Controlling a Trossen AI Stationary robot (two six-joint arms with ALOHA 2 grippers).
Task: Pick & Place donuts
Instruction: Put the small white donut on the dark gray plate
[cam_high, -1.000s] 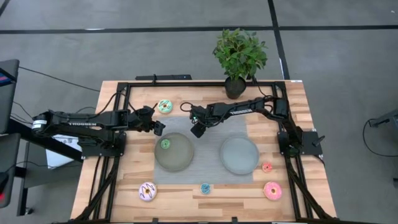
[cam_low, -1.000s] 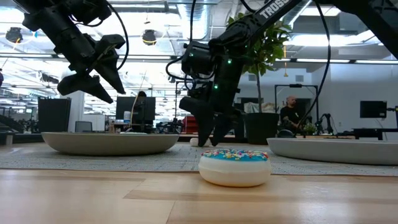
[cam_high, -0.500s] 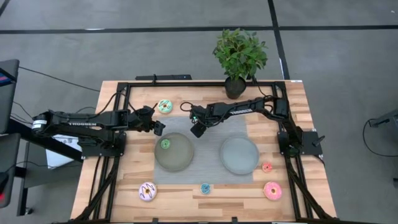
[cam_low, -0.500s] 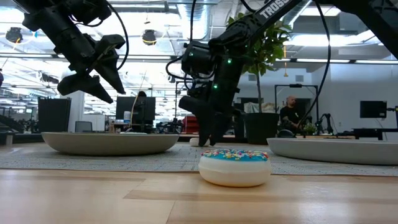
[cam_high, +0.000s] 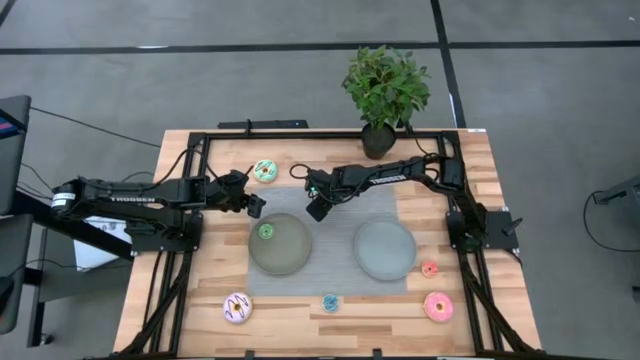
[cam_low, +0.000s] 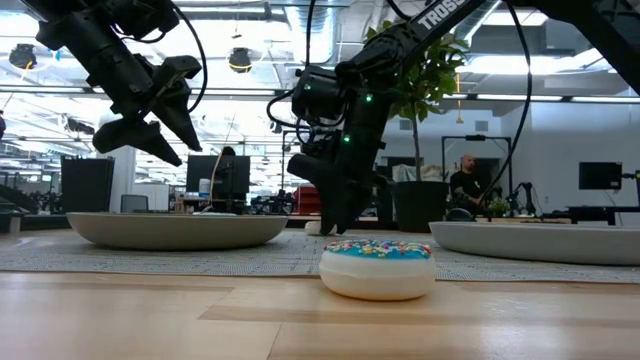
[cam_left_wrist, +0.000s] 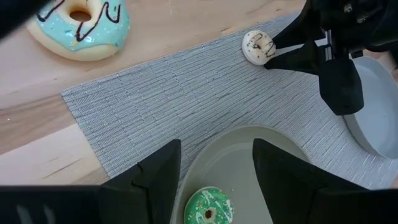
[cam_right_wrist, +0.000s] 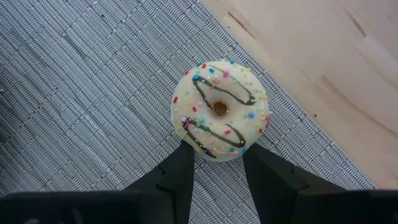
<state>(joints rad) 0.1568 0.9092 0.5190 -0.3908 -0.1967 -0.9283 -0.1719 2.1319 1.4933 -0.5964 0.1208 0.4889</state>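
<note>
Likely light, rigid and a little slick, the white donut (cam_right_wrist: 220, 109) should be pinched across its outer rim. It is tiny, with dark drizzle and coloured sprinkles, lying on the grey mat (cam_right_wrist: 81, 112) in the right gripper (cam_right_wrist: 217, 163), whose fingers are closed on it. The left gripper (cam_left_wrist: 216, 163), open and empty, hovers above the left plate (cam_left_wrist: 273, 186) holding a green donut (cam_left_wrist: 209, 208).
</note>
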